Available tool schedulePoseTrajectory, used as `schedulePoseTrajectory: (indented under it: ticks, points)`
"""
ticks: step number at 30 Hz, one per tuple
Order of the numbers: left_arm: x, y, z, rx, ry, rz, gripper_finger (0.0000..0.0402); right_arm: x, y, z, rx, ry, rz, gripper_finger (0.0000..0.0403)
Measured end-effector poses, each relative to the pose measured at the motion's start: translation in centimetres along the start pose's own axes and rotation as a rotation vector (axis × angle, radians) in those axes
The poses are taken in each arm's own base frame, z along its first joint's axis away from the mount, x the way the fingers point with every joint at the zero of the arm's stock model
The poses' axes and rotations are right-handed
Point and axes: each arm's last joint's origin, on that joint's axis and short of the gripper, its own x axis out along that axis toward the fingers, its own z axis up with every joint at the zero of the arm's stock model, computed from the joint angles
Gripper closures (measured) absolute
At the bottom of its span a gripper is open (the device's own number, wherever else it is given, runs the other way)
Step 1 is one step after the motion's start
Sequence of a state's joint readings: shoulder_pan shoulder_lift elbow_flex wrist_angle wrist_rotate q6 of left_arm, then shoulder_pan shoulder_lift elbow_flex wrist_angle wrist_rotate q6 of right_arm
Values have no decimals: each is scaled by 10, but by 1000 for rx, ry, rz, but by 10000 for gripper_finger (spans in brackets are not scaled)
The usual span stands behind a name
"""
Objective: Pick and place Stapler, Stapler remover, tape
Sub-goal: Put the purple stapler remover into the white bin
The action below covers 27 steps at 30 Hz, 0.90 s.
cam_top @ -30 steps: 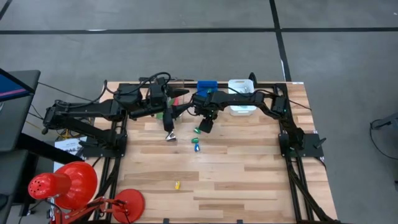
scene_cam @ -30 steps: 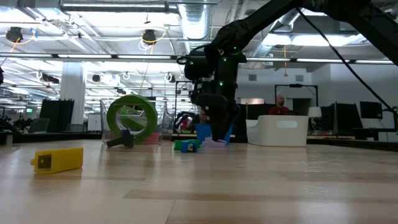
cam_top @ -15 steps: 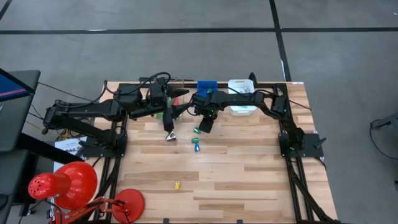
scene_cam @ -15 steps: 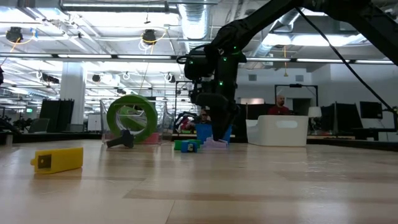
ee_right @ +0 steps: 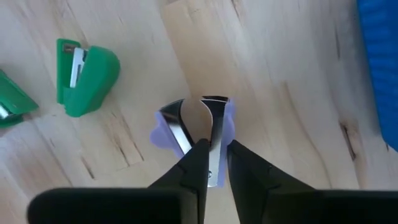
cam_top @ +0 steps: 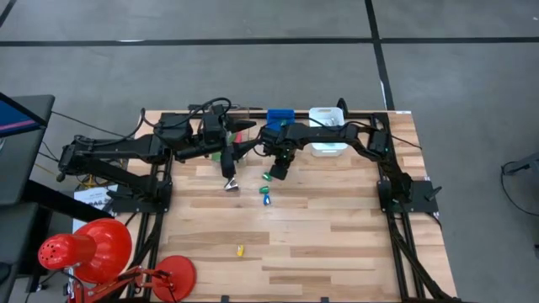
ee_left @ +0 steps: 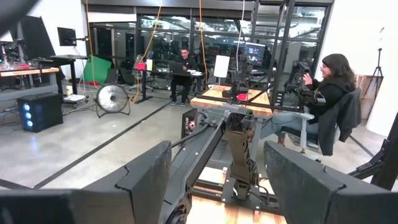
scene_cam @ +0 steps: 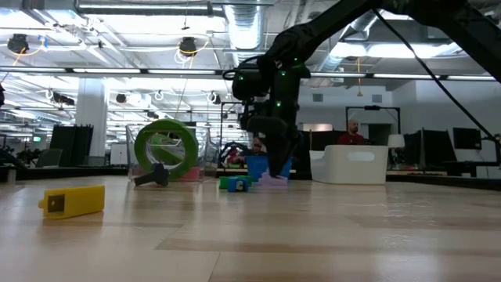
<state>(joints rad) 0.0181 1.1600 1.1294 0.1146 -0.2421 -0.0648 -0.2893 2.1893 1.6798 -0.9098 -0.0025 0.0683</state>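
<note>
On the far left of the high view, a red lamp (cam_top: 84, 248) stands on the counter's (cam_top: 320, 227) near corner. A small yellow item (cam_top: 240, 250) lies alone on the bare wood towards the front, well apart from everything else; in the low view the same yellow block (scene_cam: 73, 200) sits nearest the camera.

The left gripper (cam_top: 229, 172) hangs over the back-left part of the counter with its fingers (ee_left: 143, 180) spread wide and nothing between them; its wrist view looks level into the room, where a seated person (ee_left: 323, 99) shows beyond the counter. A green tape roll (scene_cam: 165, 149) stands upright on edge near this arm in the low view, with a red-pink one partly hidden behind it. A pale, silvery item (cam_top: 232, 185) lies just below the left gripper.

Near the middle, two small green and blue staplers (cam_top: 266, 195) lie close together on the wood. A green stapler (ee_right: 86, 76) lies beside the right gripper (ee_right: 214, 167), apart from it. The right gripper's fingers (ee_right: 194, 163) are drawn narrow onto the staple remover (ee_right: 196, 124), a lilac-handled piece with silver claws that rests on the counter.

Behind it stand a blue bin (cam_top: 280, 115) and, to its right, a white bin (cam_top: 326, 126) at the back edge.
</note>
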Motion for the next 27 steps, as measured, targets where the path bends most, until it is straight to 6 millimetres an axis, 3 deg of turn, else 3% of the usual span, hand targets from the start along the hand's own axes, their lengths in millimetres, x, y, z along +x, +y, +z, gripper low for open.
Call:
schedulePoseTrajectory:
  ticks: [13, 20, 27]
  points:
    - [0, 0, 0, 0, 0, 0, 156, -13, 0, 1, 0, -38, 3, 401]
    - [0, 0, 0, 0, 0, 0, 156, -13, 1, 1, -31, -36, 2, 381]
    - [0, 0, 0, 0, 0, 0, 156, -13, 3, 0, -52, -34, 3, 330]
